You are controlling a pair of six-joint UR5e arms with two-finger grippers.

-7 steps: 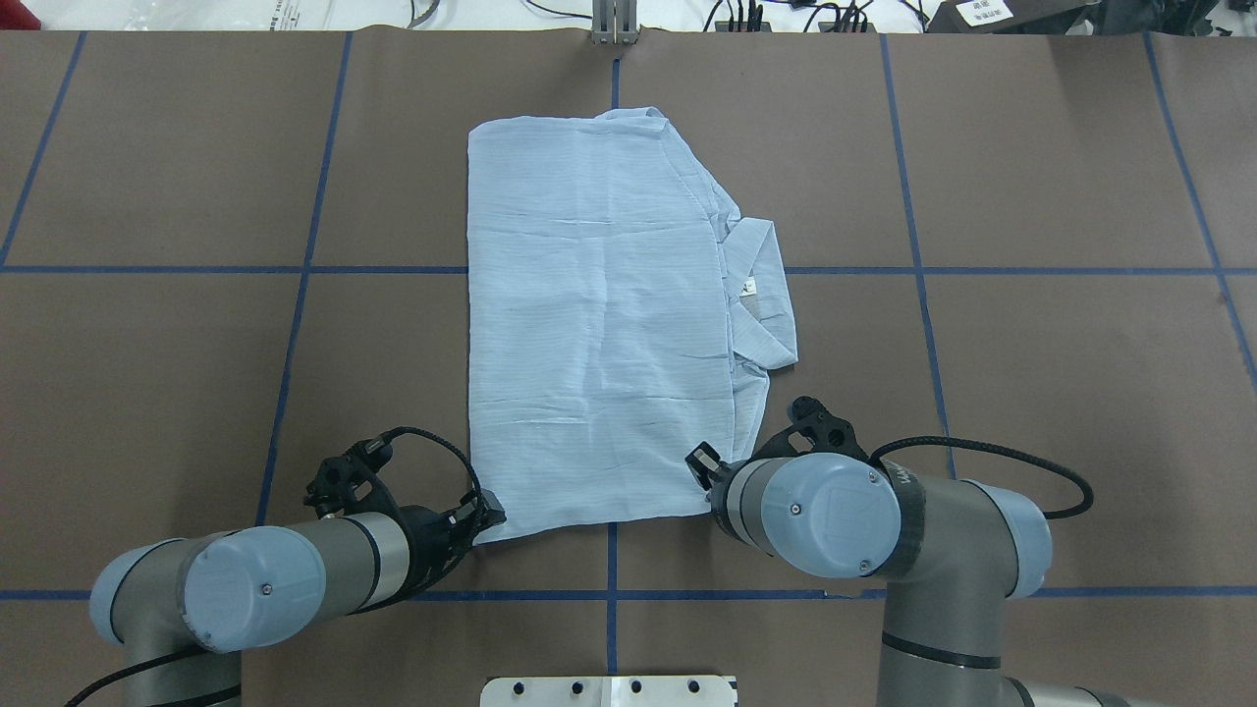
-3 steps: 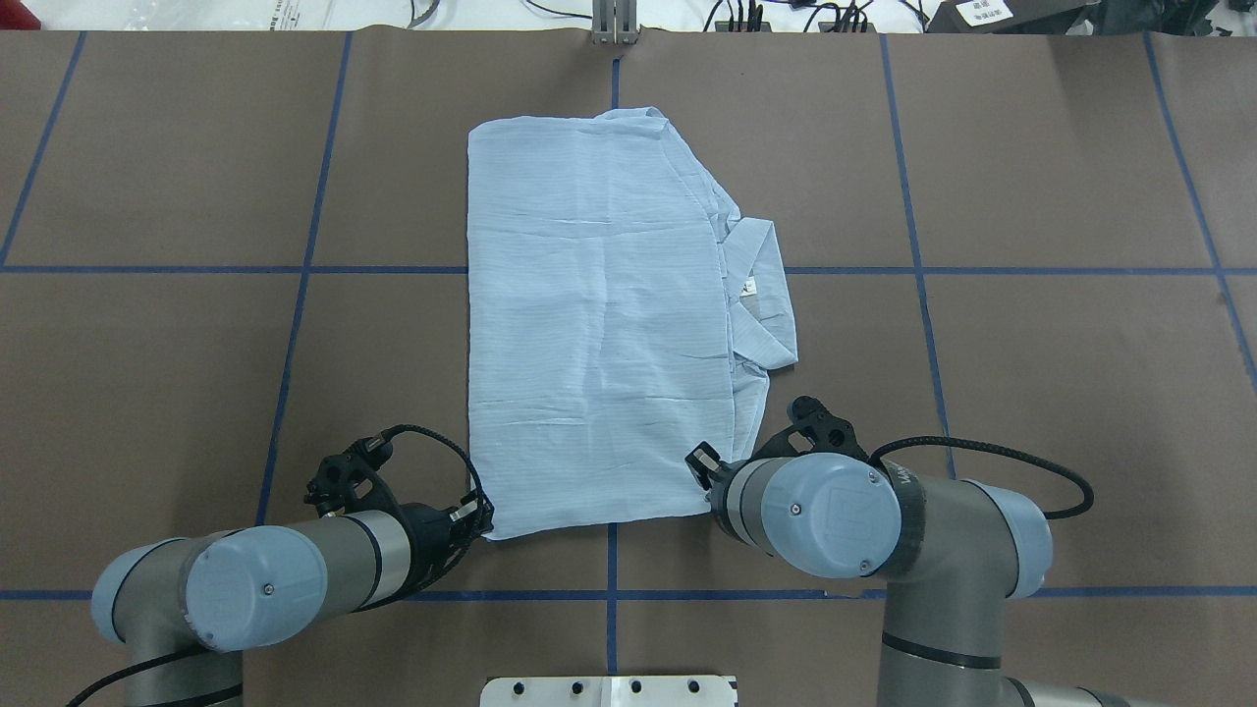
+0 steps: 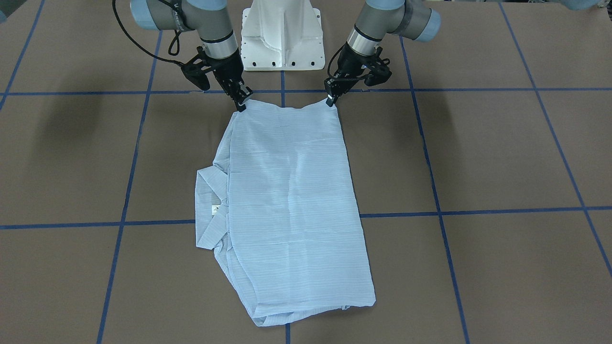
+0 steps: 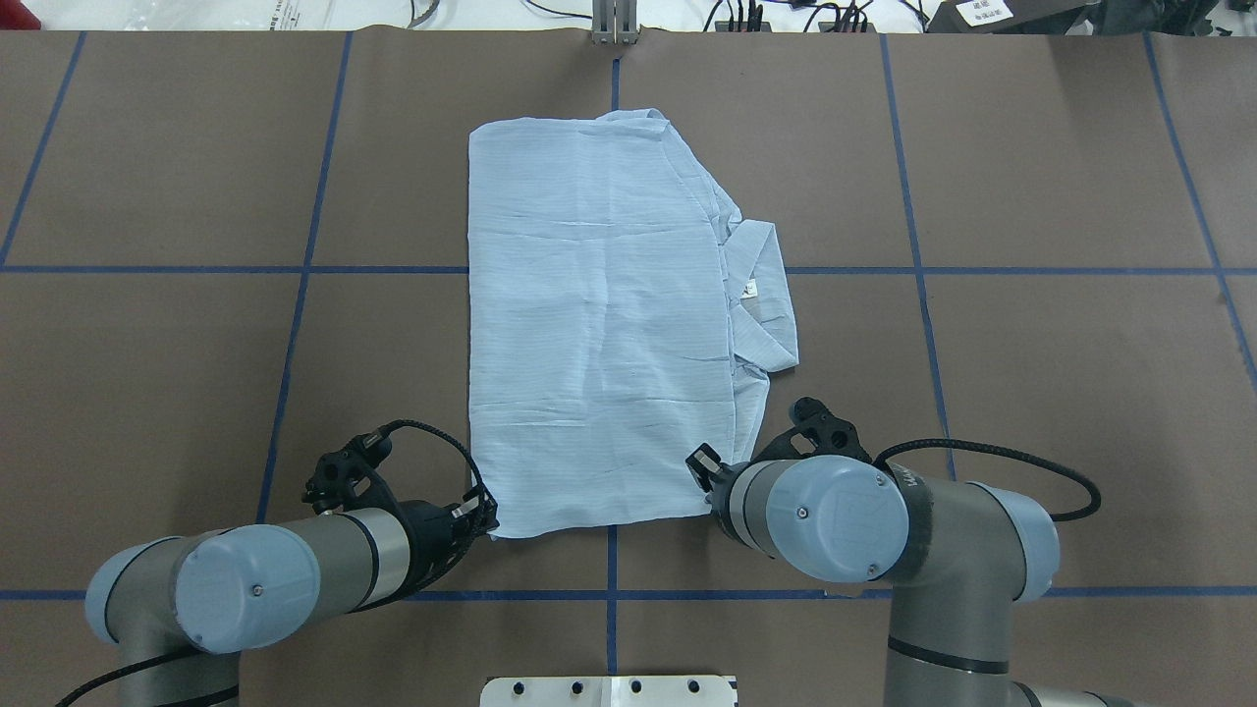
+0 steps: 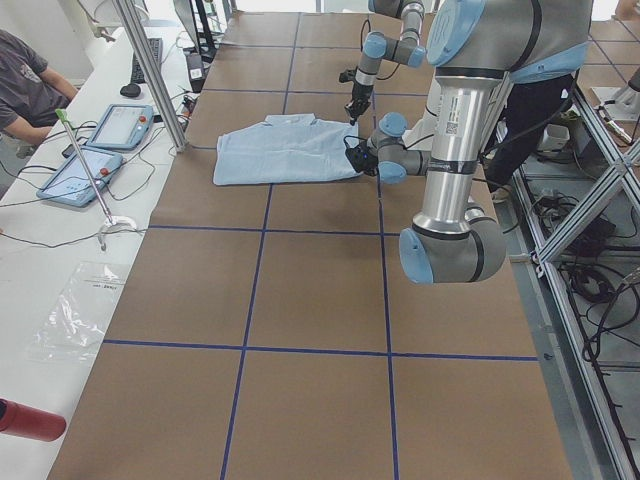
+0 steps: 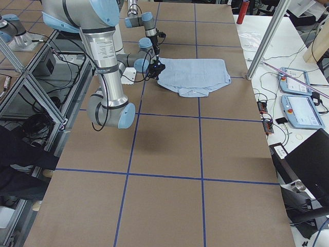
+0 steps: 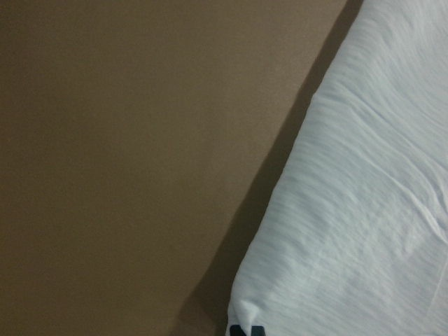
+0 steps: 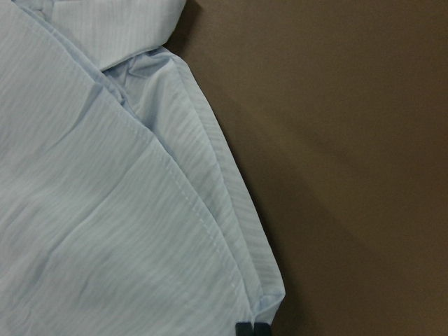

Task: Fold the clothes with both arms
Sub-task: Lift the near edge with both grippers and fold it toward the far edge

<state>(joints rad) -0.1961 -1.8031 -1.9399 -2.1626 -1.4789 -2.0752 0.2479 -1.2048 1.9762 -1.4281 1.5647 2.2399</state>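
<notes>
The pale-blue striped shirt (image 4: 599, 324) lies folded flat in a long rectangle mid-table, also in the front view (image 3: 291, 205). Its collar (image 4: 761, 295) with the white label (image 4: 748, 288) sticks out on my right side. My left gripper (image 4: 488, 518) is shut on the shirt's near-left corner, also in the front view (image 3: 330, 101). My right gripper (image 3: 240, 106) is shut on the near-right corner; in the overhead view its arm hides it. Both wrist views show a shirt corner (image 7: 241, 323) (image 8: 269, 301) pinched at the fingertips, low at the table.
The white pedestal base (image 3: 282, 38) stands just behind the grippers. Blue tape lines (image 4: 295, 295) grid the brown table. A metal post (image 4: 614, 25) stands at the far edge. Tablets (image 5: 95, 145) and cables lie on the side bench.
The left gripper closed on the near-left corner. The right arm rose slightly.
</notes>
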